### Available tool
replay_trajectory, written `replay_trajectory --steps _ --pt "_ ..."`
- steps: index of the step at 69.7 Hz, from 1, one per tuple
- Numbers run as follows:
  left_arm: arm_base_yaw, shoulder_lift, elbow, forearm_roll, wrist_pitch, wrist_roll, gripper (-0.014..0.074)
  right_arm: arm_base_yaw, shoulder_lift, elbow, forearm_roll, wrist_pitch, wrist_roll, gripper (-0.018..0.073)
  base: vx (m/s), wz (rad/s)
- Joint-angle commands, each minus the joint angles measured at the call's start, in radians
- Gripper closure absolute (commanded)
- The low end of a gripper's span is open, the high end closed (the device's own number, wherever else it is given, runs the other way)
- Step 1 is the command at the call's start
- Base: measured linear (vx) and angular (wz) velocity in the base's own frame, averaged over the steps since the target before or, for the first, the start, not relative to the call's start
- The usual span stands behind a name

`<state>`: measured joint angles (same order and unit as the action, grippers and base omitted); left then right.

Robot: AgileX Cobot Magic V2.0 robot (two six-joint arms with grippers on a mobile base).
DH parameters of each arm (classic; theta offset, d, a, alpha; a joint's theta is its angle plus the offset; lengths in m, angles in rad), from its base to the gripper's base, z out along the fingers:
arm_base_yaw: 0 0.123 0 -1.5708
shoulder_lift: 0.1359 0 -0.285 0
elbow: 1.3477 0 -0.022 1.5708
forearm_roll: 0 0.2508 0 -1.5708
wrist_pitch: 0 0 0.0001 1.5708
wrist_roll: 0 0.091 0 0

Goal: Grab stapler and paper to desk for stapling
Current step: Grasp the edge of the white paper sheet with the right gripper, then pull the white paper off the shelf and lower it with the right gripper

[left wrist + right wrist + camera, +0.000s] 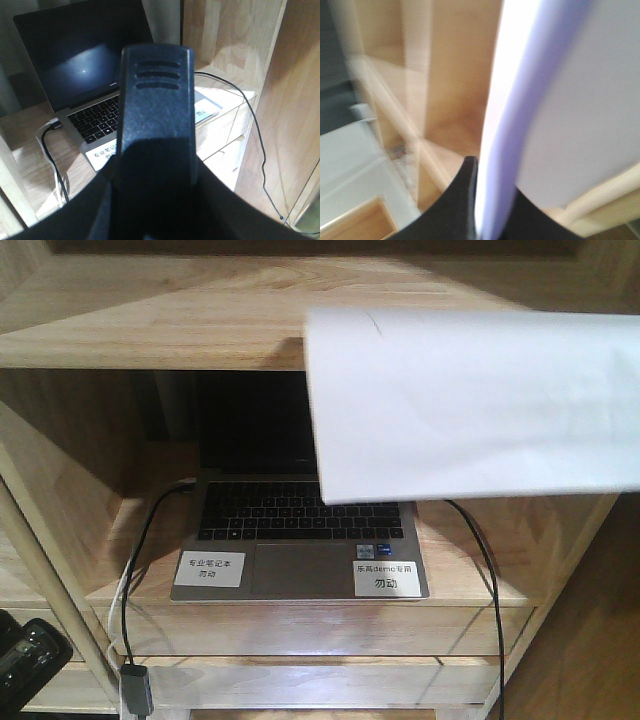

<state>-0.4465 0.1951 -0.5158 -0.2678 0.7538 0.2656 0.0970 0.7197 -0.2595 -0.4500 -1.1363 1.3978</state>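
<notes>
1. The paper (470,405) is a plain white blank sheet, flat, with a slight tilt and a faint tick mark near its top edge.
2. The paper hangs in the air in front of the shelf unit (150,325), upper right in the front view. Its right edge runs out of frame.
3. The paper's lower left corner overlaps the laptop (300,540) keyboard in that view. Its top edge crosses the shelf board.
4. The right gripper (487,200) is clamped on the paper's edge, with black fingers (462,200) on either side of the sheet. The right wrist view is blurred.
5. The stapler (155,100) is black with three grooves near its tip and fills the middle of the left wrist view. It is held in front of the shelf unit.
6. The left gripper (155,200) looks closed on the stapler's base, with dark fingers curving in from both sides.
7. The laptop is open in a shelf compartment and has two white labels (210,568). Black cables (140,560) run down on either side.
8. There is open space right of the compartment, beside a tall wood panel (295,100).
</notes>
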Motion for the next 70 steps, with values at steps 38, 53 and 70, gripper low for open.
replay_trajectory --steps 38,53,70 --pt "-0.006 0.009 -0.028 -0.026 -0.110 -0.002 0.0603 0.003 -0.518 0.140 -0.022 0.562 0.137 0.0564 0.00 0.00" --pt "-0.006 0.009 -0.028 -0.026 -0.110 -0.002 0.0603 0.003 -0.608 0.140 -0.215 0.595 0.335 0.0564 0.00 0.00" --pt "-0.006 0.009 -0.028 -0.026 -0.110 -0.002 0.0603 0.003 -0.637 0.140 -0.264 0.615 0.381 0.0564 0.00 0.00"
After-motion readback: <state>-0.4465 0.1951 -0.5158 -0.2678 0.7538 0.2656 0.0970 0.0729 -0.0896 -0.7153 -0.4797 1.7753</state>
